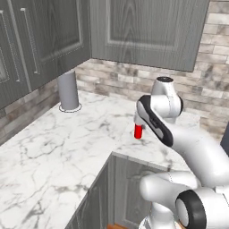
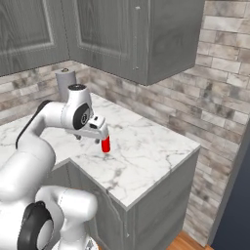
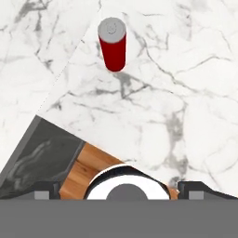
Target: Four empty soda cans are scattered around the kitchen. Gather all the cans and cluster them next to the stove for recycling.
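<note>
Here, plain red soda can, unlabelled, marble counter

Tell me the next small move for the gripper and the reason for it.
Probably lower the open gripper toward the red soda can until its fingers flank it. The can stands upright and untouched on the marble counter, ahead of the fingertips, with nothing held yet.

No lettering, label, brand mark, number or sign can be read anywhere. The red soda can standing ahead of the gripper on the tabletop has a plain red wall and a plain grey lid, with no print that can be made out in any view.
</note>
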Motion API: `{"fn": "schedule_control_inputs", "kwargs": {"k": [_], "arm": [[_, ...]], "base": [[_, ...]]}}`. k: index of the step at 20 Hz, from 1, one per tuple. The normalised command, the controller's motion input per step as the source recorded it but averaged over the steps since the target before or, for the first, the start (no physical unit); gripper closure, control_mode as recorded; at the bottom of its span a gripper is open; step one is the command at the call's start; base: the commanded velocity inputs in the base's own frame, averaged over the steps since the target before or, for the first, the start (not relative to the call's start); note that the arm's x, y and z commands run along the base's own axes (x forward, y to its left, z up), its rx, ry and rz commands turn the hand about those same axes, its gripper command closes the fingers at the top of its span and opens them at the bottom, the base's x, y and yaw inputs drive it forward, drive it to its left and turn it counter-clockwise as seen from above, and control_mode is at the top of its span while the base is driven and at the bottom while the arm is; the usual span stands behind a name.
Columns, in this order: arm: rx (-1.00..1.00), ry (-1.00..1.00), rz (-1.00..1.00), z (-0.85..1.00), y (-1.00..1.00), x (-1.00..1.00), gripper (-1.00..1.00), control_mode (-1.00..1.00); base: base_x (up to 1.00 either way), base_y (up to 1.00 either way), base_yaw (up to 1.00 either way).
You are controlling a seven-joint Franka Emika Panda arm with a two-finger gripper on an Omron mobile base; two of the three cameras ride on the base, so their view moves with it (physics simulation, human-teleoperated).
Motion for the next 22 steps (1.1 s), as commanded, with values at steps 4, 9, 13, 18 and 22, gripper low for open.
{"fn": "schedule_control_inputs", "kwargs": {"k": [4,9,13,18,22], "arm": [[0.0,0.0,0.01,-0.17,0.0,0.44,-1.0,-1.0],[0.0,0.0,0.02,-0.18,0.0,0.39,-1.0,-1.0],[0.0,0.0,0.01,-0.18,0.0,0.4,-1.0,-1.0],[0.0,0.0,0.01,-0.22,0.0,0.37,-1.0,-1.0],[0.0,0.0,0.02,-0.18,0.0,0.32,-1.0,-1.0]], "base": [[0.0,0.0,0.0],[0.0,0.0,0.0],[0.0,0.0,0.0],[0.0,0.0,0.0],[0.0,0.0,0.0]]}}
